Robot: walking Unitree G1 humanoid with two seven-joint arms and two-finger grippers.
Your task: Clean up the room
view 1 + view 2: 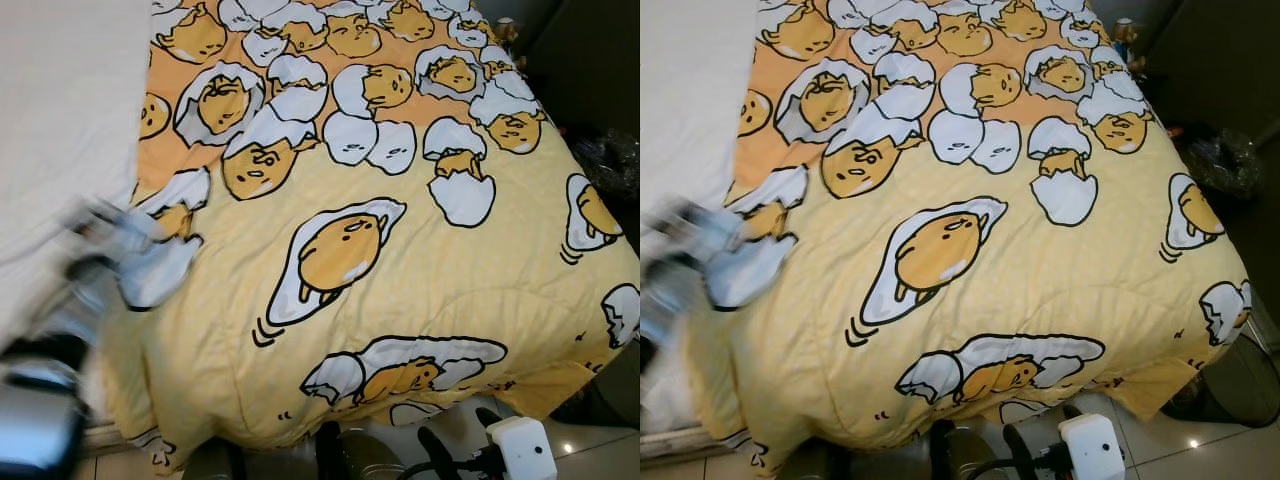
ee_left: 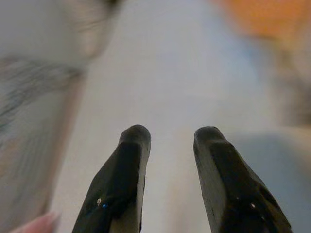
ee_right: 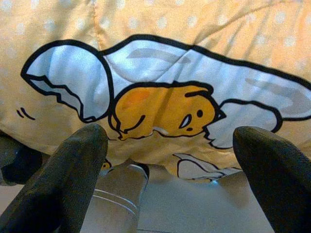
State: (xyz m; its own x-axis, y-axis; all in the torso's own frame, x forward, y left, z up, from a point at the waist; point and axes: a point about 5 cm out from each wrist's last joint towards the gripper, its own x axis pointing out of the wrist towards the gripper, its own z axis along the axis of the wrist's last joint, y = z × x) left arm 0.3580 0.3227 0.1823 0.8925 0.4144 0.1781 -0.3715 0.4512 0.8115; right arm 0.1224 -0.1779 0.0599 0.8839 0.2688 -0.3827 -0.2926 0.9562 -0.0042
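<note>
The wide-open, empty right gripper (image 3: pixel 170 179) faces the foot-edge overhang of the yellow egg-print quilt (image 1: pixel 400 270), nearer than the blurred, part-open left gripper (image 2: pixel 170 145).

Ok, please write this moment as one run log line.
left gripper: open, over white sheet | right gripper: open, at yellow quilt edge

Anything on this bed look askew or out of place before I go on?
Yes. The yellow egg-print quilt lies skewed: it leaves the white sheet bare on the robot's left and droops over the foot edge. Dark clutter sits on the floor beside the bed, too dim to identify.
</note>
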